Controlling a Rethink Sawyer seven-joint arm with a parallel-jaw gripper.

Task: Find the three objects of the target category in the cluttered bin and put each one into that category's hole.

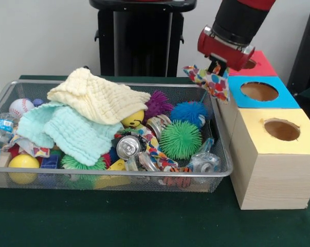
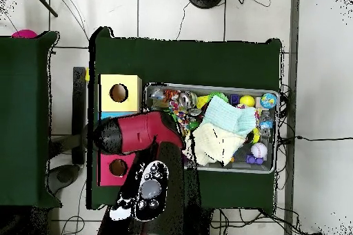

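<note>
We see a wire mesh bin (image 1: 0,98) on a dark green table (image 1: 144,221), crowded with toys and cloths. At the bin's far left corner sits a white baseball (image 1: 21,107), and near the front left a yellow ball (image 1: 23,161) rests against the mesh. A mint green cloth (image 1: 67,134) spreads over the left half of the heap, and a pale yellow cloth (image 1: 101,100) lies partly on top of it, toward the far side. Just right of the cloths we see a yellow smiley ball (image 1: 133,119), a crushed silver can (image 1: 128,147) with its top facing us, and a purple spiky ball (image 1: 158,104) by the far wall. Further right are a green spiky ball (image 1: 180,140) and a blue spiky ball (image 1: 189,113) behind it. A crumpled clear plastic bottle (image 1: 203,162) lies in the near right corner.

Above the bin's far right corner, the gripper (image 1: 216,69) hangs from the red and black arm (image 1: 237,25). Its fingers are closed on a colourful patterned cloth (image 1: 212,82), which dangles clear of the bin, over the edge of the boxes.

To the right of the bin stand three wooden boxes in a row, each with a round hole on top: a yellow-topped box (image 1: 257,131) nearest, a blue-topped box (image 1: 237,82) behind it, and a red-topped box (image 1: 262,66) farthest. The overhead view shows the arm covering the middle box.
</note>
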